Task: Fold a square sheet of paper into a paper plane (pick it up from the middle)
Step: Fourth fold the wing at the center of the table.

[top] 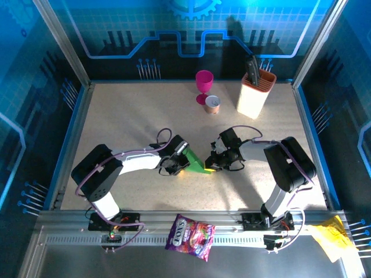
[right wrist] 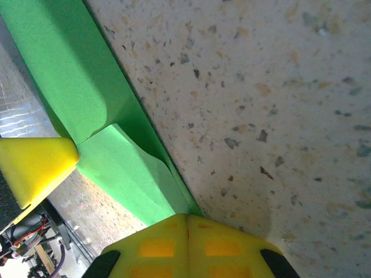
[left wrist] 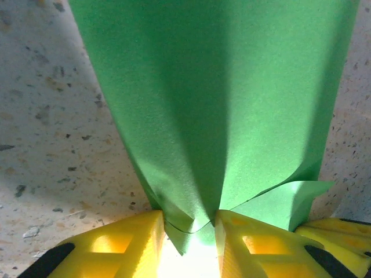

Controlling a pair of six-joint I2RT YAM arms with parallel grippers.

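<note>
The square sheet of paper point(top: 197, 163), bright green and creased into a narrow pointed shape, sits mid-table between both grippers. My left gripper point(top: 178, 160) is part open at its left end. In the left wrist view the gathered green layers point(left wrist: 220, 104) lie between the parted yellow fingers point(left wrist: 130, 243), gripper point(left wrist: 189, 234). My right gripper point(top: 215, 164) is shut at the right tip. In the right wrist view its closed gripper point(right wrist: 186, 223) touches the end of the paper point(right wrist: 124, 171); I cannot tell whether any paper is between its fingers. The left gripper's finger point(right wrist: 32, 165) shows there too.
A magenta goblet point(top: 204, 86), a small can point(top: 213, 105) and a knife block point(top: 255, 91) stand at the back of the table. A purple snack bag point(top: 190, 237) and crumpled yellow paper point(top: 331, 238) lie on the front rail.
</note>
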